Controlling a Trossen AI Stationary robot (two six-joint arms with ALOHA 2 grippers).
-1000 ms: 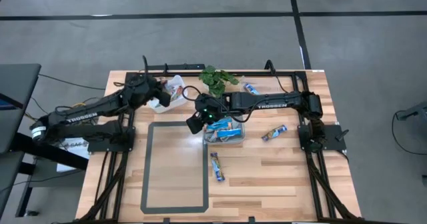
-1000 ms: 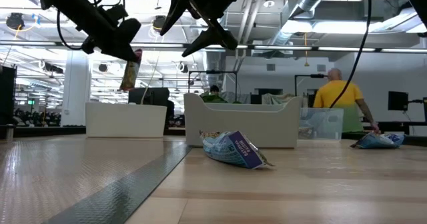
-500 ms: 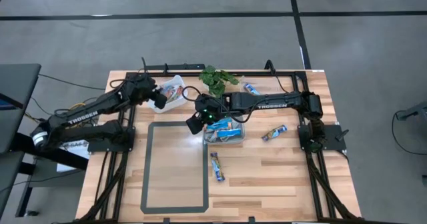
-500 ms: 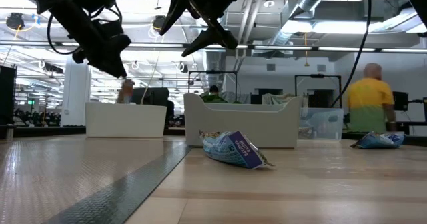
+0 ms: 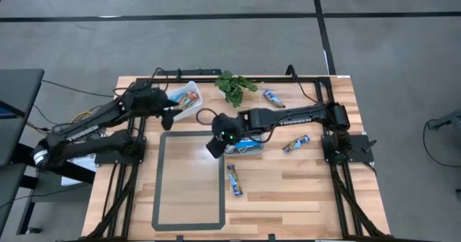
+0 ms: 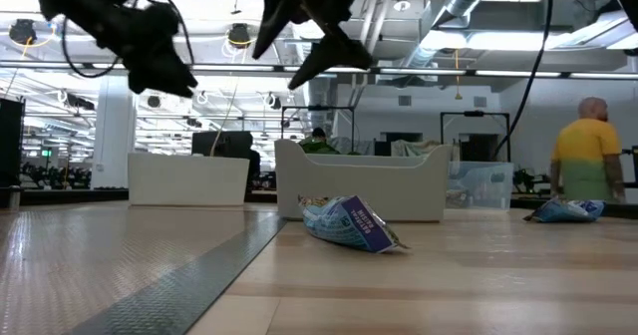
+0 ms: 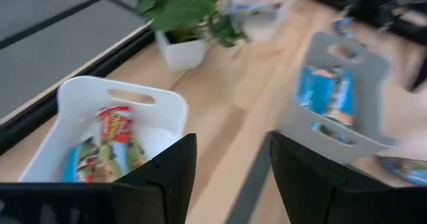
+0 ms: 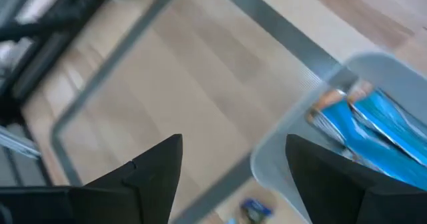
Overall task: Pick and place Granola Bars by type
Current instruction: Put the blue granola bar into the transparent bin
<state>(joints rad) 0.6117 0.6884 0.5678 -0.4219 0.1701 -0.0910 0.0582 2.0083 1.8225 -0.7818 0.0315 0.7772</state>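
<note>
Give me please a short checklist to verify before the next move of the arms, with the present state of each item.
1. Left end effector empty, fingers apart: ok.
2. Red-wrapped bar lies inside the white bin: ok.
3. Right end effector open and empty, above the grey bin's edge: ok.
4. Blue bars gathered in the grey bin: ok.
5. Loose bars left on the table, one near the taped rectangle, one toward the right arm's base: not ok, still unsorted.
6. Types of those loose bars: cannot tell.

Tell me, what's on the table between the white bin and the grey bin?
Nothing but bare wood and grey tape between the white bin and the grey bin; the left wrist view shows it. The plant stands farther back.
</note>
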